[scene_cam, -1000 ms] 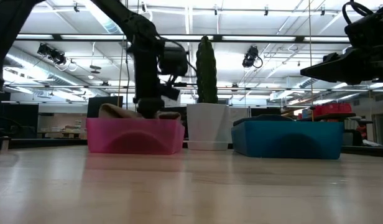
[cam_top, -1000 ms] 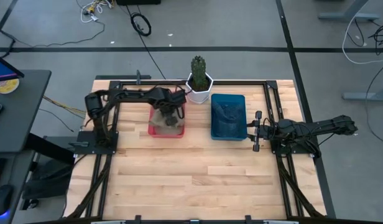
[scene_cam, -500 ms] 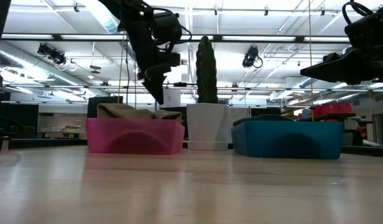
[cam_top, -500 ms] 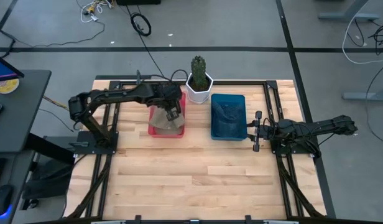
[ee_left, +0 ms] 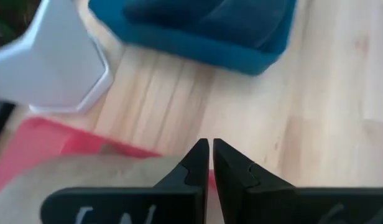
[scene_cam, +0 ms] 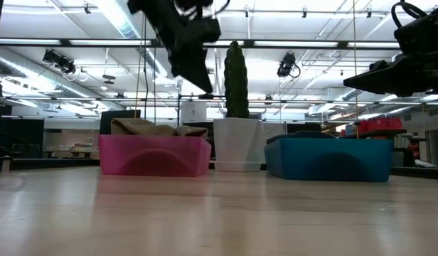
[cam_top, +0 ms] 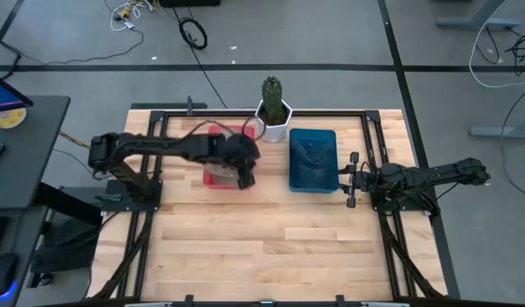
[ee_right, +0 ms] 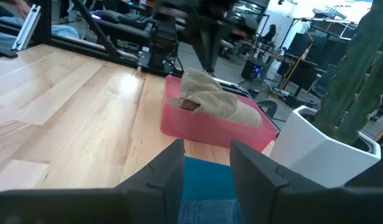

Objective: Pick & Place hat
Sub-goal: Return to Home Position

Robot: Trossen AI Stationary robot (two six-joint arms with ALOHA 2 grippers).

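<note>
Left gripper point(cam_top: 244, 176), fingers pinched nearly shut on nothing, hangs high over the red bin's point(scene_cam: 155, 158) 5 o'clock corner, arm stretched from 9 o'clock. The brown cloth point(scene_cam: 144, 127) lies inside the bin. Right gripper point(cam_top: 351, 179), fingers parted, waits at 3 o'clock.

left claw point(scene_cam: 196, 71): blurred | red bin point(cam_top: 213, 177): partly hidden by left arm point(cam_top: 173, 147)

Left jaws raised, seemingly off bin point(scene_cam: 153, 156)

Left gripper point(cam_top: 244, 176) held high, fingers together, right gripper point(cam_top: 351, 180) seemingly parted.
</note>
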